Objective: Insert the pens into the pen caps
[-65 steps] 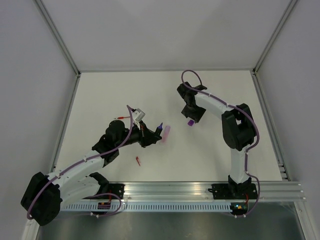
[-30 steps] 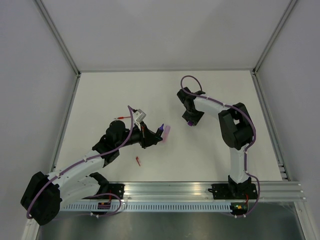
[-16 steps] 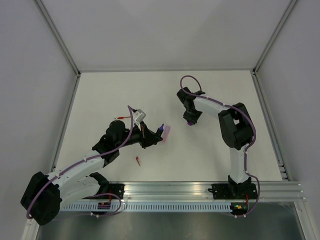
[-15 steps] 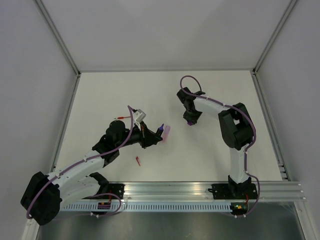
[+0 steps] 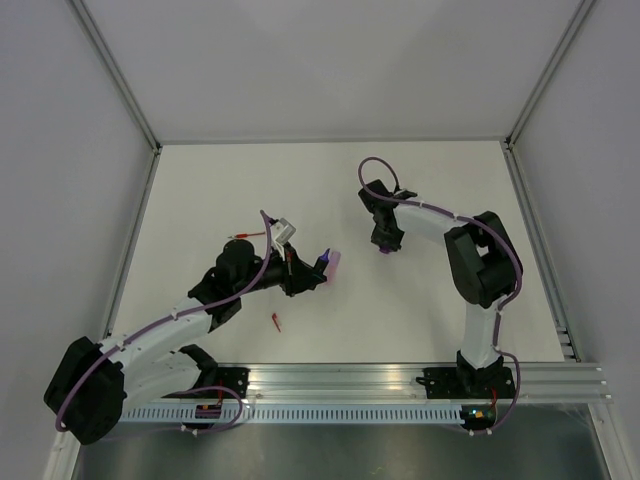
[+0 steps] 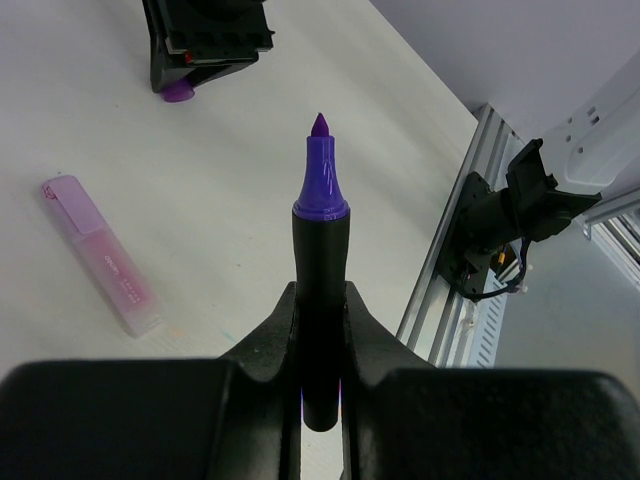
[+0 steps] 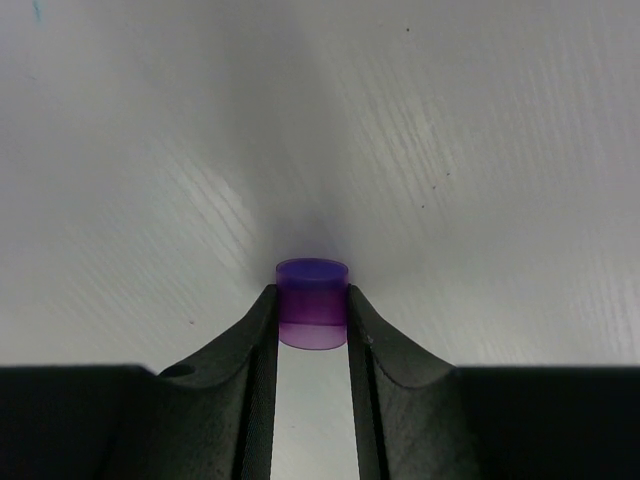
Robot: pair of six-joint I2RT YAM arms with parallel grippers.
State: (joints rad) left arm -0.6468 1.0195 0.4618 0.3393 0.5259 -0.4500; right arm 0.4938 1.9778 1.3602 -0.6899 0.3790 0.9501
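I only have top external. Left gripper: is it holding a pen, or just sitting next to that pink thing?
Observer: Holding one. In the left wrist view the left gripper is shut on a black marker with a bare purple tip. The pink marker lies apart from it.
Operator: And the right side, any contact?
Observer: Yes. The right wrist view shows the right gripper with a finger against each side of the purple cap lying on its side.
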